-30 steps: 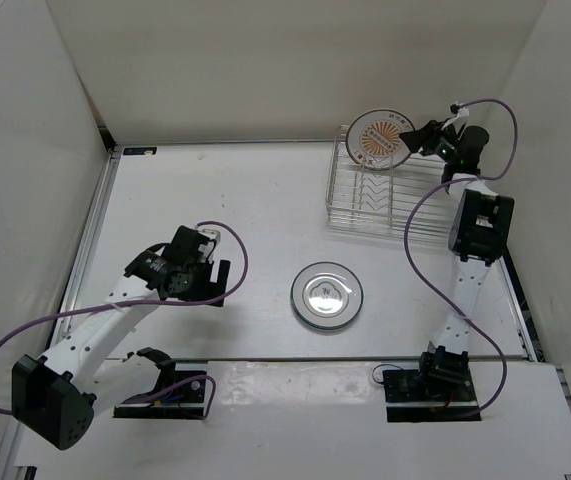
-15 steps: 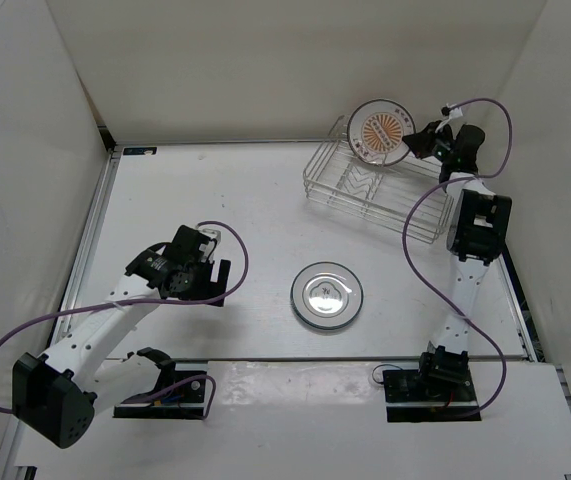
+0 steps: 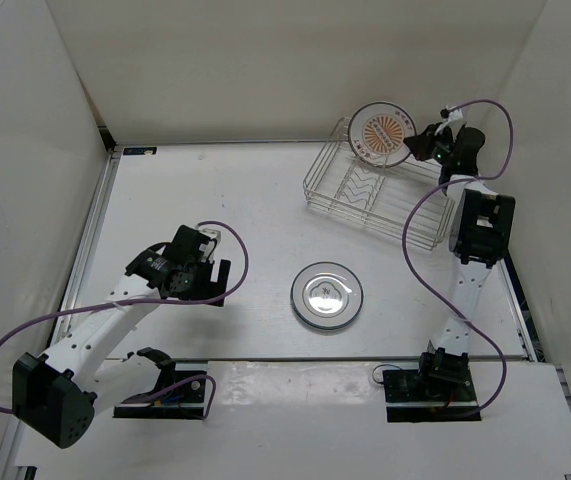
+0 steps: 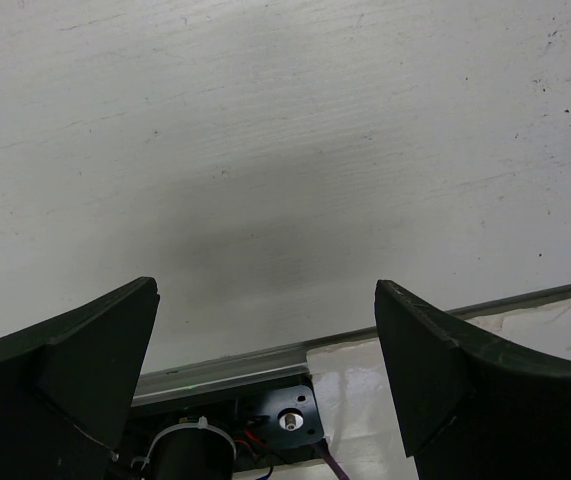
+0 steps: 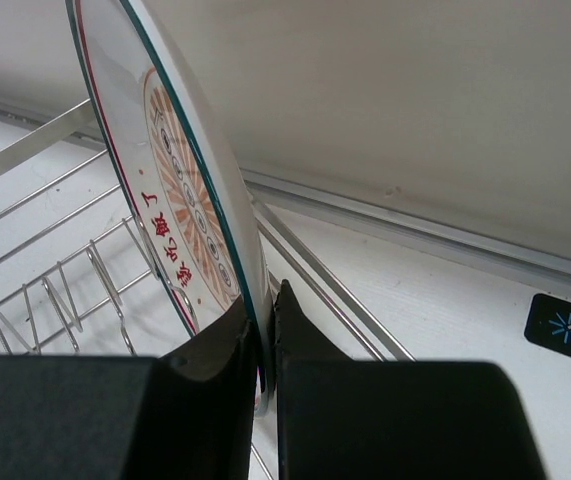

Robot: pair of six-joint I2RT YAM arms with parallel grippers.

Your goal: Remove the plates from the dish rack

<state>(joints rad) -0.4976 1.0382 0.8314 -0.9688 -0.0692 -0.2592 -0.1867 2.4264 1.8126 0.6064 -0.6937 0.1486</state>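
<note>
Sunburst plate (image 3: 382, 133) in pinch of right tool (image 3: 417, 143), arm (image 3: 480, 225) outstretched beside dish rack (image 3: 360, 190).

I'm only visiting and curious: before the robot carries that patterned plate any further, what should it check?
1. Right tool shut on the rim of the sunburst plate: ok.
2. Sunburst plate's lower edge clear of the dish rack wires: cannot tell, no view shows a gap.
3. Dish rack sitting square: not ok, it lies askew to the table edges.
4. Free spot to set it down: ok, bare table around the flat plate.
5. Left tool open and far from the rack: ok.
</note>
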